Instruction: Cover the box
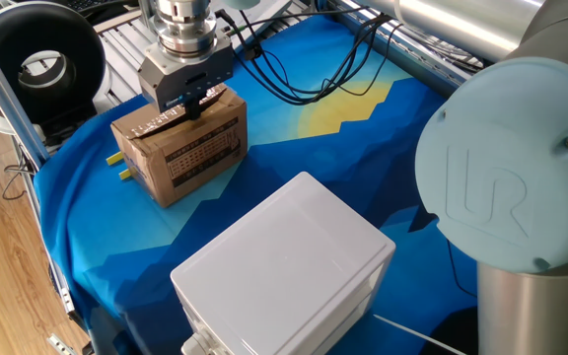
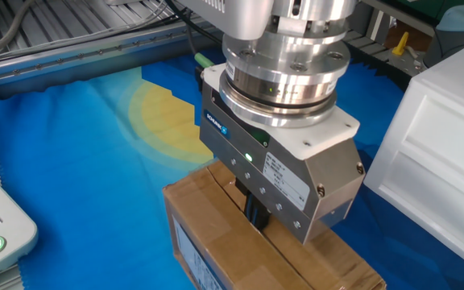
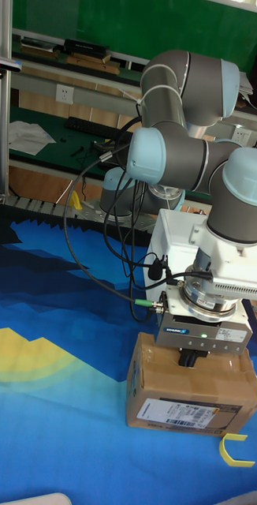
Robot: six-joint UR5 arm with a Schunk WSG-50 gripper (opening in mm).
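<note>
one cardboard box (image 1: 180,148), one white box (image 1: 284,271)

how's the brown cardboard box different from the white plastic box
The cardboard box is brown corrugated card with black print on its side; the white plastic box is smooth and plain. The cardboard box looks clearly smaller than the white plastic box. The tool sits right down on the cardboard box's flat top flaps, while nothing touches the white plastic box. Both stand upright and closed on the blue cloth.
</note>
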